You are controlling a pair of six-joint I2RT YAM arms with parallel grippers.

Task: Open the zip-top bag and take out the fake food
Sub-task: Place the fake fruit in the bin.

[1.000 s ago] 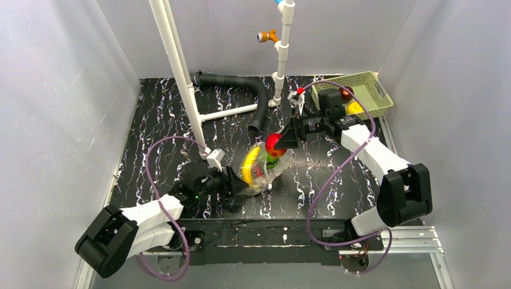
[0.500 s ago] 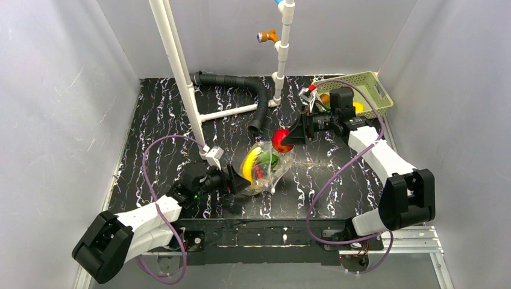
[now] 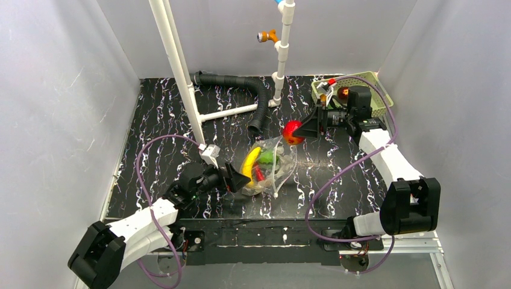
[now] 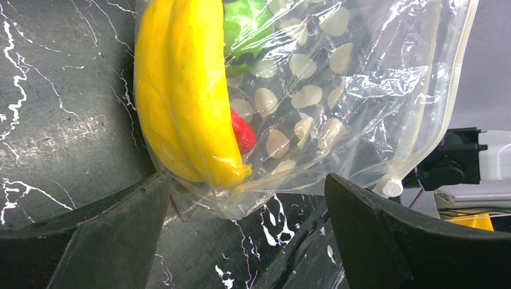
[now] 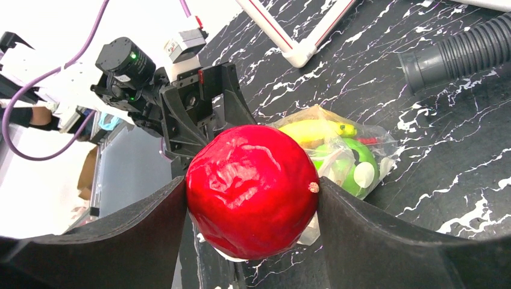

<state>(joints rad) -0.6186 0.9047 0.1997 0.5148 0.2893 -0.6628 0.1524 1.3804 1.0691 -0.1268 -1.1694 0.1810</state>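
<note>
Fingers of the right gripper (image 5: 252, 191) are closed against both sides of a glossy dark red plastic apple (image 3: 293, 131), which is carried clear of the black white-veined table (image 3: 156, 120), just to the far right of the bag and short of the green slatted basket (image 3: 378, 91) in the far right corner. The left gripper (image 4: 246, 180) is spread wide and nothing is clamped in it; the near corner of the clear, crinkly zip-top bag printed with pale dots (image 4: 337, 90) is seen between its fingers, though contact cannot be confirmed. The bag is lying mid-table with a yellow plastic banana (image 4: 181, 90), a green piece (image 4: 244, 24) and a red chili (image 4: 242, 132) inside. Several failures can be foreseen. The apple is round and slick, so it could be squeezed out of the grip and rolled away if the arm is swung sharply. With the bag unheld, it could be dragged or its mouth collapsed when the next piece is pulled. If the left fingers are closed where they stand, the banana may be pinched along with the film.
</note>
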